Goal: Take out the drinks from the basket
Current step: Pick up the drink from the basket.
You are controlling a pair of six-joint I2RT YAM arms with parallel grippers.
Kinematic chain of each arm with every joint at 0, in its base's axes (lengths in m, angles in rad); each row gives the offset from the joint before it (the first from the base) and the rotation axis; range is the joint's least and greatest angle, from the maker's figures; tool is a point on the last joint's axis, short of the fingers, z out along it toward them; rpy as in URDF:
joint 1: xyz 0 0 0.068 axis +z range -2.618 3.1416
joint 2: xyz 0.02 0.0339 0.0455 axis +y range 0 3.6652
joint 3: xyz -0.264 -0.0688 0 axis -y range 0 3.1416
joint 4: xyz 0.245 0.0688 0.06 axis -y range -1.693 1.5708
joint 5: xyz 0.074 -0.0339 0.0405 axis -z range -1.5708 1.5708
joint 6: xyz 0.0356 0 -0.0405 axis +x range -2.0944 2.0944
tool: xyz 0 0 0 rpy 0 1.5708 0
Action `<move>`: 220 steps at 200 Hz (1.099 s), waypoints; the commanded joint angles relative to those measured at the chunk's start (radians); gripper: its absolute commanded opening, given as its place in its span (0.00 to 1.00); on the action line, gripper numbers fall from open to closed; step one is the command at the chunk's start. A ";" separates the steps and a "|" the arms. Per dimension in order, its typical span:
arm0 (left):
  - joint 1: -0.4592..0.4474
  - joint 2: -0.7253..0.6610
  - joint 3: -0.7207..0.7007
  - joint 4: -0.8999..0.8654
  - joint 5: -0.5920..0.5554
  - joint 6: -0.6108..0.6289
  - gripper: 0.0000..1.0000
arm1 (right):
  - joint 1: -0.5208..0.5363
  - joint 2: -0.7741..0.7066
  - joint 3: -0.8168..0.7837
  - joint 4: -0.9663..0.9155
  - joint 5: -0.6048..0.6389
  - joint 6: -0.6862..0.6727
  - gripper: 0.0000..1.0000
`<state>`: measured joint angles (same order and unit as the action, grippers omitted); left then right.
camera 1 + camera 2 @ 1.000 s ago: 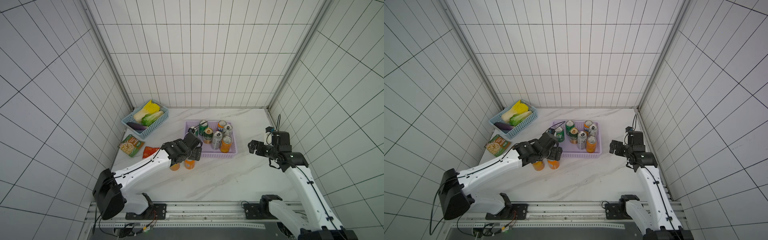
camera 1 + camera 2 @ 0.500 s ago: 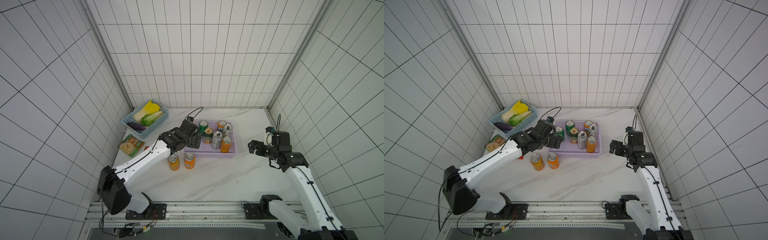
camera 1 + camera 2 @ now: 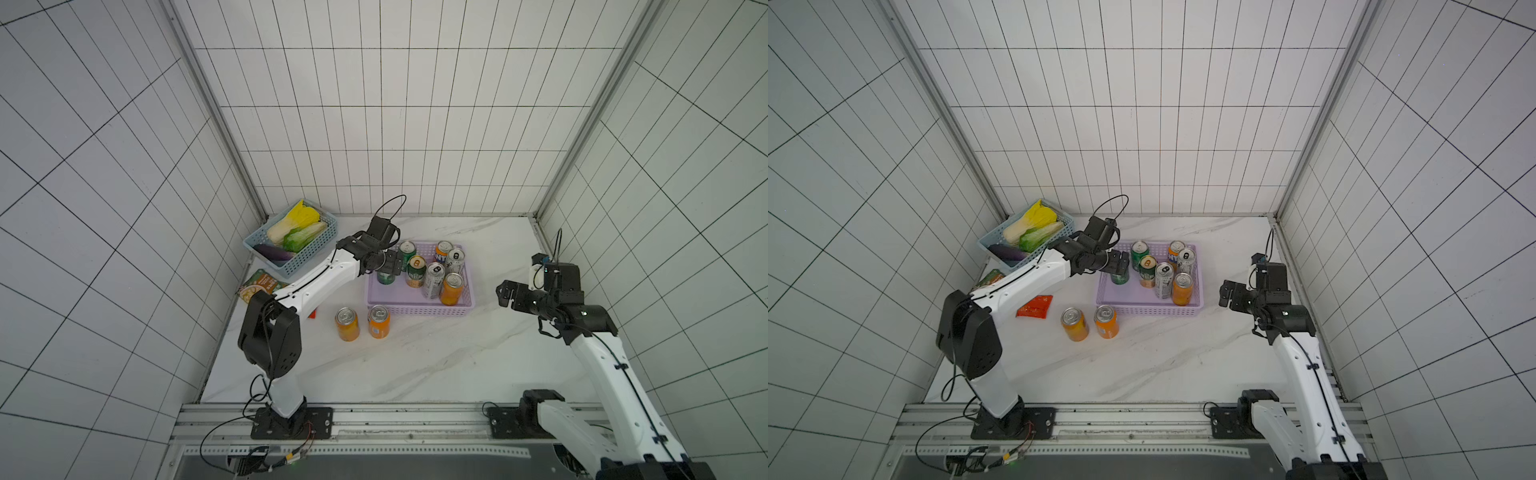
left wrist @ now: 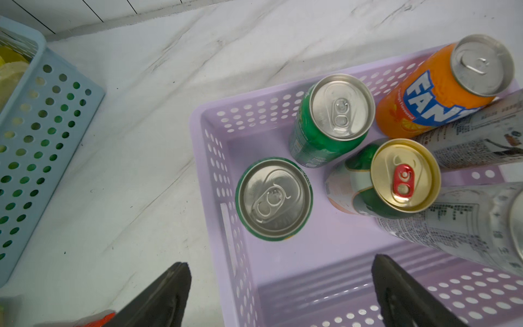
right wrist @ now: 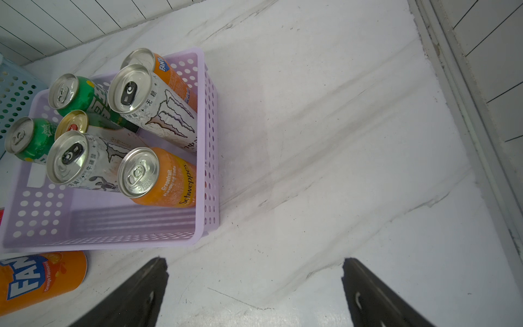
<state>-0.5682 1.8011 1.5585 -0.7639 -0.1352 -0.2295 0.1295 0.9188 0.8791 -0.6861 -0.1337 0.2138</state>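
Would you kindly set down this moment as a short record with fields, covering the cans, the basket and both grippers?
basket: lilac basket, seven cans upright inside
inside: three green cans, two orange cans, two slim silver cans
cans outside: two, orange, standing on the table in front of the basket
left gripper: open, empty, above the basket's left wall, just short of a green can
right gripper: open, empty, over bare table beside the basket
other: light-blue basket holding vegetables; snack packet beside it
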 commanded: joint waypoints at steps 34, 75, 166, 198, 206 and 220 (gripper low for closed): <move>0.014 0.147 0.139 -0.028 0.022 0.039 0.97 | -0.010 -0.008 0.012 -0.007 0.019 -0.011 0.99; 0.021 0.210 0.168 -0.029 0.010 0.042 0.95 | -0.009 -0.008 0.011 -0.008 0.023 -0.013 0.99; 0.027 0.305 0.199 -0.023 0.029 0.036 0.80 | -0.009 -0.006 0.012 -0.009 0.020 -0.014 0.99; 0.026 0.318 0.203 -0.024 0.031 0.037 0.72 | -0.009 -0.009 0.012 -0.008 0.022 -0.014 0.99; 0.027 0.318 0.202 -0.025 0.032 0.036 0.71 | -0.010 -0.010 0.012 -0.009 0.022 -0.014 0.99; 0.027 0.317 0.200 -0.025 0.034 0.036 0.69 | -0.009 -0.010 0.011 -0.009 0.023 -0.014 0.99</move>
<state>-0.5426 2.0911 1.7370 -0.7975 -0.1146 -0.1936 0.1295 0.9188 0.8791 -0.6865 -0.1261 0.2123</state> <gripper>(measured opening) 0.706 0.994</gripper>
